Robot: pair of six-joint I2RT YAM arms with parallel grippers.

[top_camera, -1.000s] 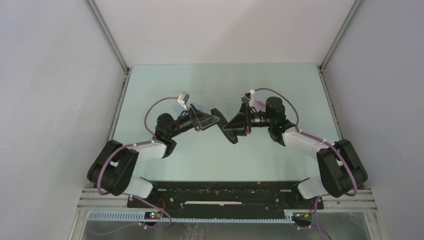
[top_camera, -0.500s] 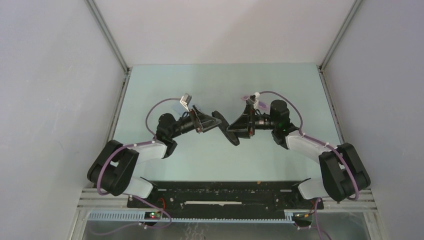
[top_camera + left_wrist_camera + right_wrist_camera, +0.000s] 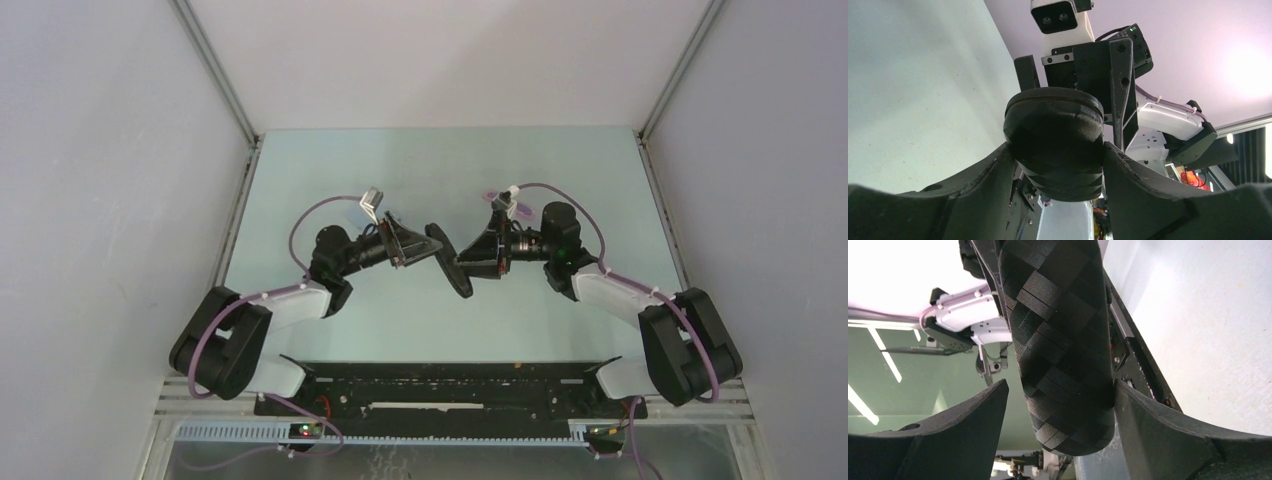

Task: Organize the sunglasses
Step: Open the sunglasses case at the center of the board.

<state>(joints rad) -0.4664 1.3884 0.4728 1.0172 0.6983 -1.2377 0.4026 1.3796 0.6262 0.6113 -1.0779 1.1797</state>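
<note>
Location of the sunglasses can be confirmed: a pink-purple frame is visible on the table behind the right gripper. The pair shows by the right wrist camera in the overhead view, partly hidden but distinct from cabling. The black case (image 3: 452, 268) is the only container present. It is held in the air above the middle of the table (image 3: 330, 170), between the two arms, its lid shut along the seam seen from the left wrist. Contents are therefore hidden; the pair lies outside, on the table. The left gripper (image 3: 1058, 150) is clamped on one end of the case, both fingers pressed against its sides. The right gripper (image 3: 1060, 390) straddles the other end with its jaws spread, one finger clear of the shell by a visible gap and the other at or just beside it. On that evidence the right side is judged released, and the left alone carries the load. The case shell looks rigid, with a woven texture that should resist slipping. Assessment of the pair itself: light, slim, weak at the hinges, lenses easily scratched. It should be taken at the bridge or front bar, not by a lens or a temple tip.
</note>
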